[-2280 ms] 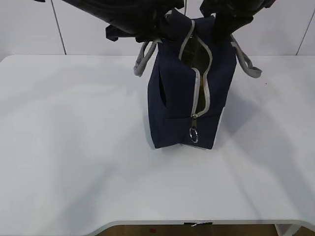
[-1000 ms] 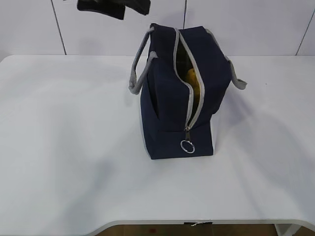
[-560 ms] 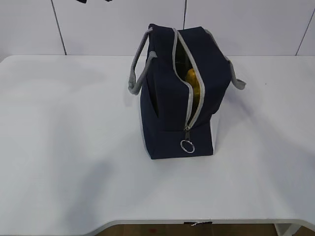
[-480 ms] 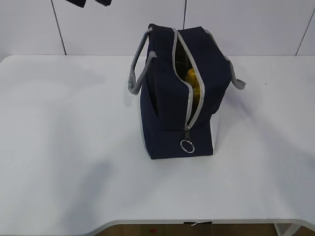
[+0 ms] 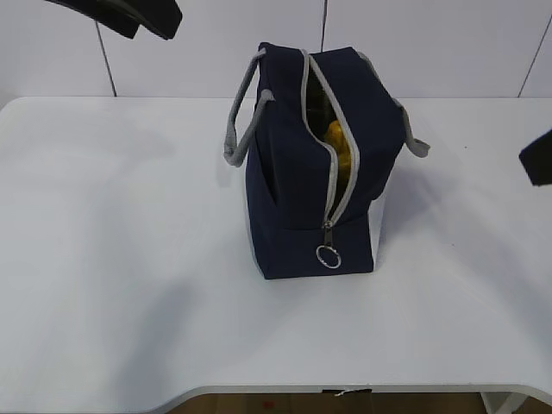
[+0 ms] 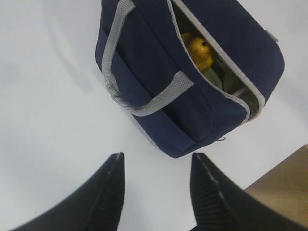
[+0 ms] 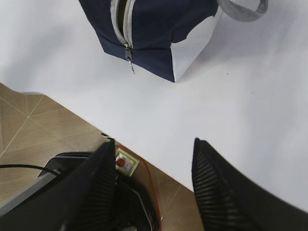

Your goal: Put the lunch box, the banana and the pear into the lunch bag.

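In the exterior view, the lunch bag is seen upright on the white worktop, its zipper parted and yellow fruit visible in the gap. Both arms, which crowded the bag's mouth a couple of seconds ago, have been withdrawn: only a dark part of the left arm is left at the upper left corner and a sliver of the right at the right edge. The bag has also been shifted slightly and set down square. Nothing of the task is left on the worktop, so the packing is judged complete.

In the left wrist view, the left end effector is seen released and empty, with the bag well ahead of it; the pear lies in the opening, with a pale green surface, probably the lunch box, beyond it. The banana cannot be told apart.

In the right wrist view, the right end effector is likewise spread and empty, the bag far ahead of it.
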Controlling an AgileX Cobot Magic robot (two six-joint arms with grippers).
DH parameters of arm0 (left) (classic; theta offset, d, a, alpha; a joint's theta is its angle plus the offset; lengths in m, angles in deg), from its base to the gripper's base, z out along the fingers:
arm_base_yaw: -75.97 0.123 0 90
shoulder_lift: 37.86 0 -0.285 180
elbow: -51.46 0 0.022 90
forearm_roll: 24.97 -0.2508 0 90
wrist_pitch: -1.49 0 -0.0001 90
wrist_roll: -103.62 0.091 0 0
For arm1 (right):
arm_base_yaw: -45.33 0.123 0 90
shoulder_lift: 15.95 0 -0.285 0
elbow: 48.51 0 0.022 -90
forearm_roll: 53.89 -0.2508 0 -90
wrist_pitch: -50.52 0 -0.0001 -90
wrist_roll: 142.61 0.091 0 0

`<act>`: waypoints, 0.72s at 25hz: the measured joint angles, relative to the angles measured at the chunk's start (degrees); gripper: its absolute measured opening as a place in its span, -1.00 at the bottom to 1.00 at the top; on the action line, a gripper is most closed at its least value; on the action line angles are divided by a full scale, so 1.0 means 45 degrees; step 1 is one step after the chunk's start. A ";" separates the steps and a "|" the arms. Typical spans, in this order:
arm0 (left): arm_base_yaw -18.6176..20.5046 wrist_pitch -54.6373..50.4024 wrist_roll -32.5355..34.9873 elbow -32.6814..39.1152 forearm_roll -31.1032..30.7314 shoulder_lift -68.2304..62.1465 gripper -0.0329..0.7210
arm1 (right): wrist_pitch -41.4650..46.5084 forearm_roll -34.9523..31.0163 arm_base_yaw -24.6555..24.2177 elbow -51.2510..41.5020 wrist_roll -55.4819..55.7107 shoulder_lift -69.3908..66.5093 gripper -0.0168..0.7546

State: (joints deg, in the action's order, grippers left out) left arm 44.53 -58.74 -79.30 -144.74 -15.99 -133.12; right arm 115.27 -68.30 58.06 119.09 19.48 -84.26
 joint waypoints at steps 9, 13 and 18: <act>0.0000 -0.1213 0.0000 0.0000 0.0292 0.0025 -0.03 | -0.2589 -0.2879 0.0000 -0.3761 -0.2999 0.1196 0.11; 0.0000 -0.0949 0.0000 0.0544 0.0292 0.0370 -0.03 | -0.3323 -0.3894 0.0000 -0.4326 -0.4410 0.1196 0.11; 0.0000 0.0428 0.0060 0.2660 0.0292 0.1331 -0.04 | -0.4566 -0.4961 0.0000 -0.5077 -0.6243 0.1196 0.11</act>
State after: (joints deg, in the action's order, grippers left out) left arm 44.53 -56.82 -79.03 -132.77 -14.68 -127.13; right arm 94.72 -90.62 58.06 96.25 -8.61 -78.88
